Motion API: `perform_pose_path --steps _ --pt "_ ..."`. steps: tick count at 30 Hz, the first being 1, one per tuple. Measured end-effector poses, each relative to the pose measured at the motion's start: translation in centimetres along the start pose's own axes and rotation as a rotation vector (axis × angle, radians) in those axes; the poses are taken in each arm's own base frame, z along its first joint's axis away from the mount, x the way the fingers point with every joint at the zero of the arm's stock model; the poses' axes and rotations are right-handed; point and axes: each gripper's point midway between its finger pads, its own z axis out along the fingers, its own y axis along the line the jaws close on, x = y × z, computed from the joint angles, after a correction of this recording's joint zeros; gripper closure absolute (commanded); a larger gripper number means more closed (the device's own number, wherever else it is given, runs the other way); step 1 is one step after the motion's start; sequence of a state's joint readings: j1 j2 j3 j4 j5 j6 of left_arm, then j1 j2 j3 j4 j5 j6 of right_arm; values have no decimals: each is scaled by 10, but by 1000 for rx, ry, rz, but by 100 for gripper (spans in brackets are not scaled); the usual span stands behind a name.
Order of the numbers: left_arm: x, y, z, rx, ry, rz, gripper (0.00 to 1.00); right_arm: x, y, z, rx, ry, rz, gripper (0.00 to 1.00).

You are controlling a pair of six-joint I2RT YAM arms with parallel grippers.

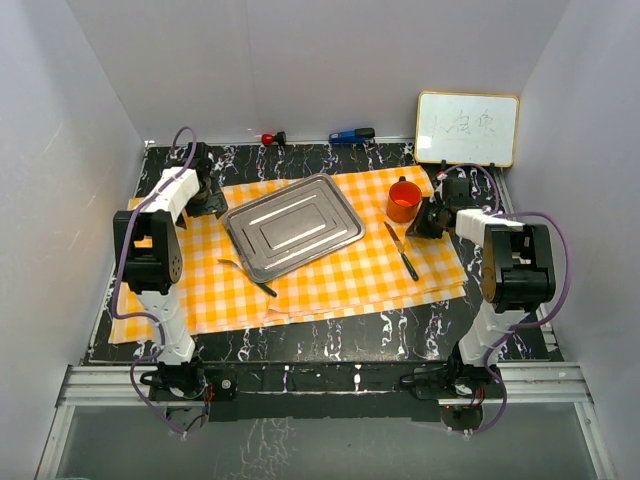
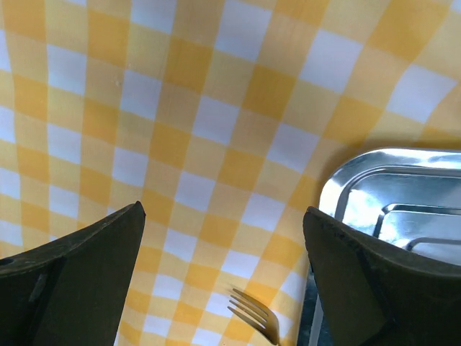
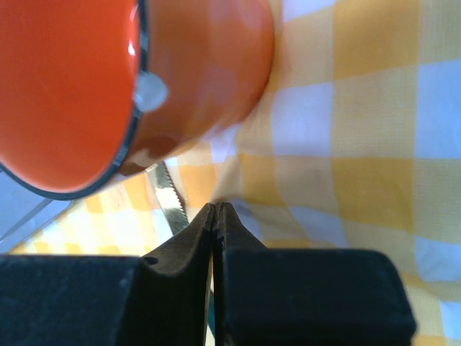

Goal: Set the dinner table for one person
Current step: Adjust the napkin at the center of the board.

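Steel tray taken as the reference; it lies at a slant on the checked cloth.

- Bench: black with white veins. It carries the cloth and tray, and shows bare on every side of the tray past the cloth's edges.
- Mug: orange, upright on the cloth, right of the tray and apart from it.
- Knife: flat on the cloth, right of the tray on the near side of the mug.
- Fork: on the cloth just beside the tray's near left edge, tines pointing away from the tray.
- Whiteboard: leaning on the back wall, beyond the tray to the right.

My left end effector: released, fingers spread wide with nothing between them. It hangs over the cloth at the tray's left corner. My wrist view shows the tray's rim and the fork's tines.

My right end effector: clenched, fingers pressed together on nothing. It sits right of the tray, its tip close by the mug and the knife's toothed blade. I cannot tell whether it touches either.
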State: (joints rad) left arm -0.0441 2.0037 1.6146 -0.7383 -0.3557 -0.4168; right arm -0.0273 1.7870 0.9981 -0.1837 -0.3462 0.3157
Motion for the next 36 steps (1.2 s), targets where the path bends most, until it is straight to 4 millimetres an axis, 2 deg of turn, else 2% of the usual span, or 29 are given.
perform_pose_path --steps 4,9,14,19,23,25,27,29,33,36 --pt "12 7 3 -17 23 -17 10 -13 4 -3 10 -16 -8 100" --pt "8 15 -1 -42 -4 -37 10 -27 1 -6 47 -44 -23 100" --pt "10 23 3 -84 -8 -58 12 -26 0 -7 56 -42 -21 100" --pt "19 31 20 -103 27 -97 18 -21 -6 -5 81 -37 -18 100" --pt "18 41 41 -117 49 -147 26 -4 -17 -3 114 -4 -5 100" --pt "18 42 49 -114 67 -165 33 -2 -19 -3 124 -5 3 100" --pt "9 43 53 -114 52 -184 39 -2 -21 -3 136 -13 9 100" --pt "0 40 59 -107 50 -194 47 -2 -23 -5 151 -23 11 100" --pt "-13 32 68 -84 37 -203 72 -1 -25 -6 175 -30 22 100" --pt "-20 24 71 -57 24 -198 77 0 -27 -7 191 -36 30 100"
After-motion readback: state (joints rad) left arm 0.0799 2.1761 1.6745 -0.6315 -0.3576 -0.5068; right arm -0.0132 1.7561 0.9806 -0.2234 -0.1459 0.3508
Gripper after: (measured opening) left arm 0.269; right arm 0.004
